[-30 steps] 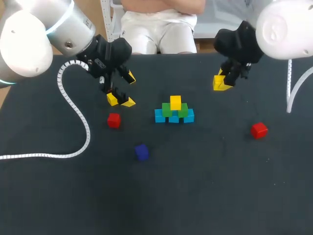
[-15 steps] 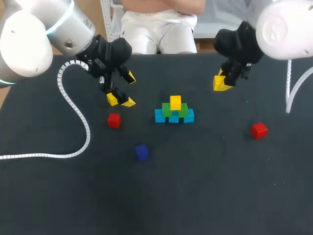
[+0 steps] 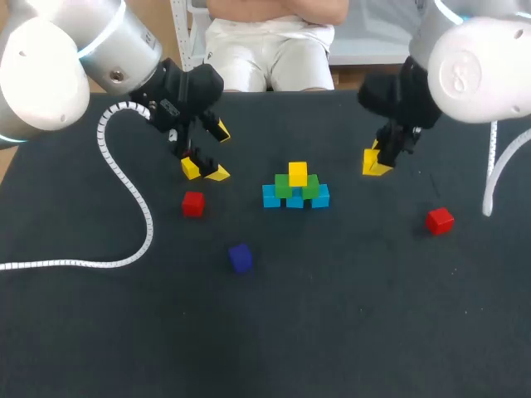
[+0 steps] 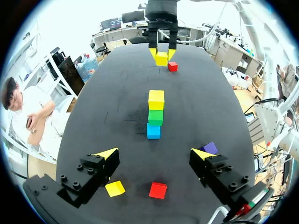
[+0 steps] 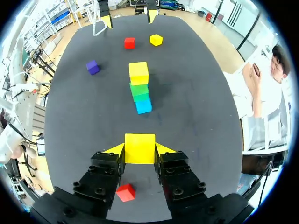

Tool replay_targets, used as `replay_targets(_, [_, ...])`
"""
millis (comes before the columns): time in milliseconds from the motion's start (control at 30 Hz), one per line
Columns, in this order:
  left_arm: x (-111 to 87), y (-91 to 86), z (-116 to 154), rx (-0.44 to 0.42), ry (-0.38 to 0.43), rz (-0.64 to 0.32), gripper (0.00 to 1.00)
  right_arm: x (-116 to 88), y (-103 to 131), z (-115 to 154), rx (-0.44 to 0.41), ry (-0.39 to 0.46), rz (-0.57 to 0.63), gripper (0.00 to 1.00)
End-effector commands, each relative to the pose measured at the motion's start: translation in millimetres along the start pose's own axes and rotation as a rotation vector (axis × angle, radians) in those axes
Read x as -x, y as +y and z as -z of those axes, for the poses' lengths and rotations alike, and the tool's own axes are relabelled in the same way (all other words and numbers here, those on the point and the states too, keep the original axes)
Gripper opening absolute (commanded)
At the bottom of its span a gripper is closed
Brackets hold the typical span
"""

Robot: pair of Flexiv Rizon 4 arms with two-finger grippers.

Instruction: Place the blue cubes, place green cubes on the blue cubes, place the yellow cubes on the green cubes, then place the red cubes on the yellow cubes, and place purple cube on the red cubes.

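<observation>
1. The right jaws are clamped on the held yellow cube [image 5: 139, 148], one finger on each side. They carry it clear of the bench [image 3: 373, 315], just right of the stack [image 3: 296, 189]. I judge it is bound for the yellow layer.
2. The left jaws stand wide apart and grip nothing. They hover left of the stack, close to a loose yellow cube [image 4: 115, 188] and a red cube [image 4: 158, 190], probably keeping out of the way.
3. The stack sits mid-bench, with blue cubes [image 3: 296, 200] at the base, green cubes [image 3: 284, 187] on them and a top yellow cube [image 3: 298, 173].
4. A second red cube [image 3: 440, 220] lies to the right. The purple cube [image 3: 241, 257] lies nearer and to the left. Both seem reserved for later layers.
</observation>
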State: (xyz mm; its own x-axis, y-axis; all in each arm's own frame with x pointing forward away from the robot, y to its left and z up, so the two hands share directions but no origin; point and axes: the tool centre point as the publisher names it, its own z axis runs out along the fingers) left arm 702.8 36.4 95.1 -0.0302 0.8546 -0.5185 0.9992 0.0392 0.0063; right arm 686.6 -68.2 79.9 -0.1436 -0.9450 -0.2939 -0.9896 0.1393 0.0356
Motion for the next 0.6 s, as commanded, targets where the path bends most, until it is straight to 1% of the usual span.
replay_targets(33, [0.2, 0.7, 0.3, -0.002, 0.003, 0.000, 1.00, 2.7, 16.6, -3.4, -0.013, -0.008, 0.016, 0.00])
replay_targets(233, [0.2, 0.7, 0.3, -0.002, 0.003, 0.000, 1.00, 19.0, 25.3, -9.0, -0.011, -0.001, 0.053, 0.00])
replay_targets(433, [0.2, 0.7, 0.3, -0.002, 0.003, 0.000, 1.00, 30.1, 26.7, -17.3, -0.006, 0.008, 0.068, 0.00])
replay_targets(600, [0.2, 0.7, 0.3, -0.002, 0.003, 0.000, 1.00, 39.2, 29.0, -18.0, -0.007, 0.009, 0.082, 0.00])
